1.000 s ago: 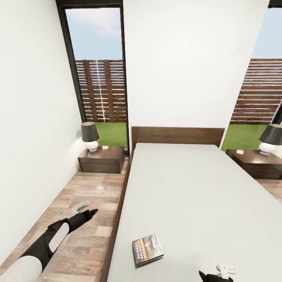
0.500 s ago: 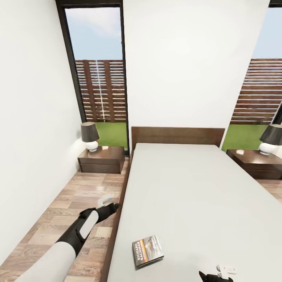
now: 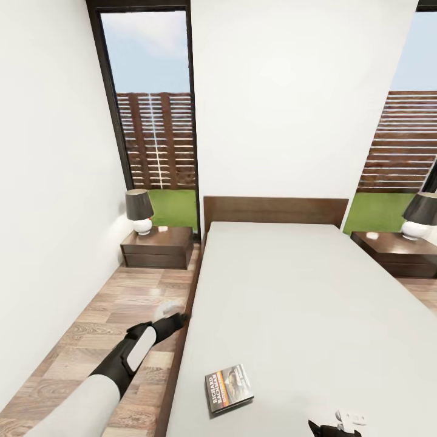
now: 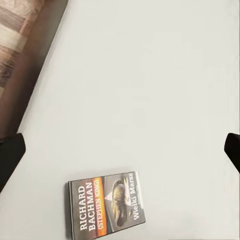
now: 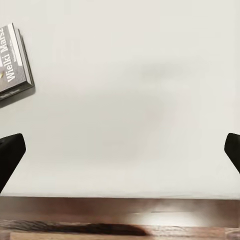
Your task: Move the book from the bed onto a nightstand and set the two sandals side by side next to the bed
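Observation:
The book [image 3: 229, 387] lies flat on the off-white mattress of the bed [image 3: 291, 291], near its front left corner. My left gripper [image 3: 176, 318] hovers over the bed's left frame edge, above and left of the book. In the left wrist view the book [image 4: 107, 204] sits on the mattress ahead of the left gripper [image 4: 120, 152], whose fingertips [image 4: 10, 155] stand wide apart: open and empty. My right gripper [image 3: 335, 426] hangs low over the mattress to the right of the book; in its own view the right gripper [image 5: 120, 150] is open, with the book [image 5: 12, 62] off to one side. The sandals are out of view.
A dark nightstand [image 3: 158, 246] with a lamp [image 3: 139, 210] stands left of the headboard, and another nightstand [image 3: 397, 252] with a lamp [image 3: 420, 215] stands to the right. A strip of wood floor [image 3: 91, 328] runs between the bed and the left wall. The dark bed frame [image 5: 120, 212] shows at the bottom of the right wrist view.
My left arm has swung from over the floor strip rightward to the bed's left edge, with little further motion in the last half second. The book and right gripper have stayed put.

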